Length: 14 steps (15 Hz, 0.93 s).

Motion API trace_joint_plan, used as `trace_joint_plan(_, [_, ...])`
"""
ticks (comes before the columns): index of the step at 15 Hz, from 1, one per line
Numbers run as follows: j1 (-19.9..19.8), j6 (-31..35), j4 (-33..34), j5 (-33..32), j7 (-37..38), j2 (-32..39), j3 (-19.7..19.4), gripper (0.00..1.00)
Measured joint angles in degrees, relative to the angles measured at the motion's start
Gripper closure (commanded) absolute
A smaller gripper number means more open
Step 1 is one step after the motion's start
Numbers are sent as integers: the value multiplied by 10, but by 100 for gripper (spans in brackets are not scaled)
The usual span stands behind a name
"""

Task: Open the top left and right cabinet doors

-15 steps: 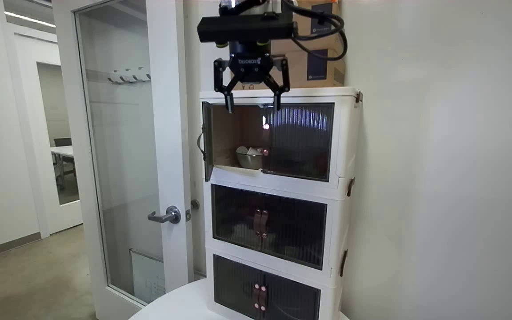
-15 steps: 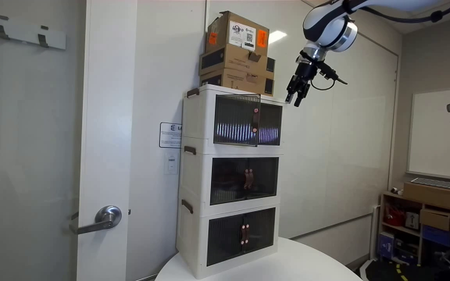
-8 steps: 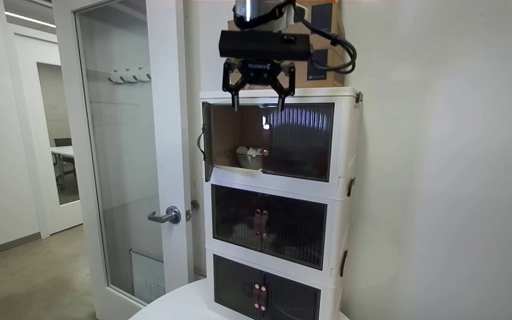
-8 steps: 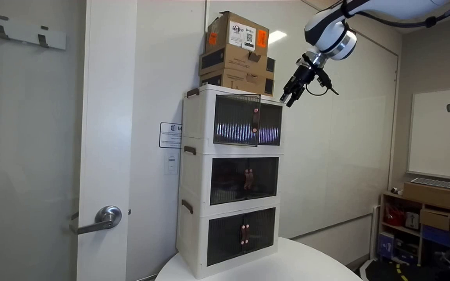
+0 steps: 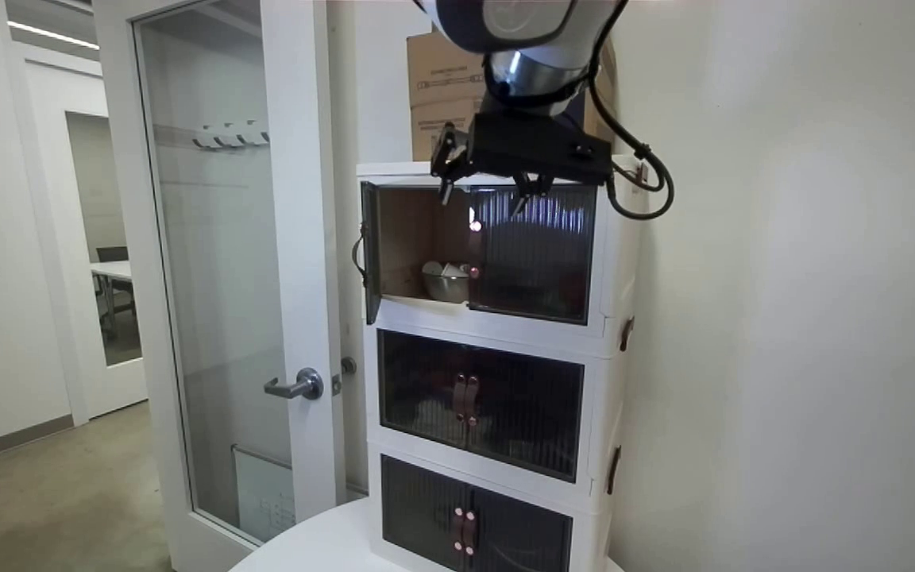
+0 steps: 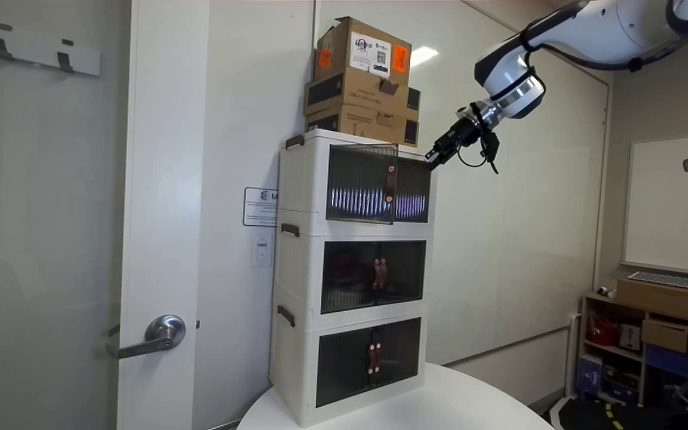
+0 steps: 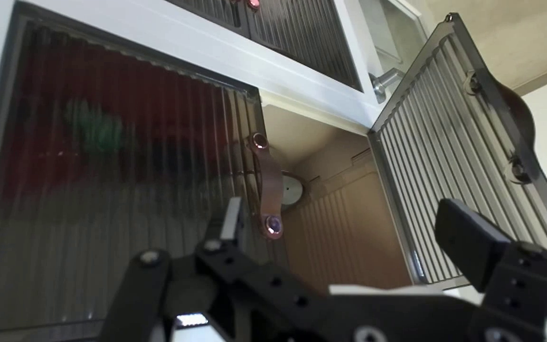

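Note:
The top left cabinet door [image 5: 371,254] stands swung out. The top right cabinet door [image 5: 537,262] is closed. Both show in the other camera pictures: the left door [image 6: 359,185] and the right door [image 6: 414,194] in an exterior view, and the left door [image 7: 437,128] and right door [image 7: 126,185] in the upside-down wrist view. The right door has a brown strap handle [image 7: 271,183]. My gripper [image 5: 482,200] is open and empty before the top tier. In the wrist view, the gripper [image 7: 342,213] has one finger near the handle; contact cannot be told.
Cardboard boxes [image 6: 362,89] are stacked on the white cabinet [image 6: 296,275], which stands on a round white table [image 6: 469,406]. A bowl [image 5: 447,284] sits inside the opened compartment. A glass room door [image 5: 211,278] stands beside the cabinet.
My gripper has moved lower and towards the right door, turning and tilting its fingers more towards the cabinet front. It stays open. Both top doors have not moved.

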Motion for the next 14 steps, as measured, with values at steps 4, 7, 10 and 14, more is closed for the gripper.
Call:
trace_joint_plan(4, [-10,-48,44,23,-63,44,4,0])
trace_joint_plan(7, [-13,-48,64,43,-83,69,6,0])
trace_joint_plan(10, [-25,-48,74,81,-108,88,17,0])
trace_joint_plan(14, [-41,-48,83,127,-141,108,35,0])
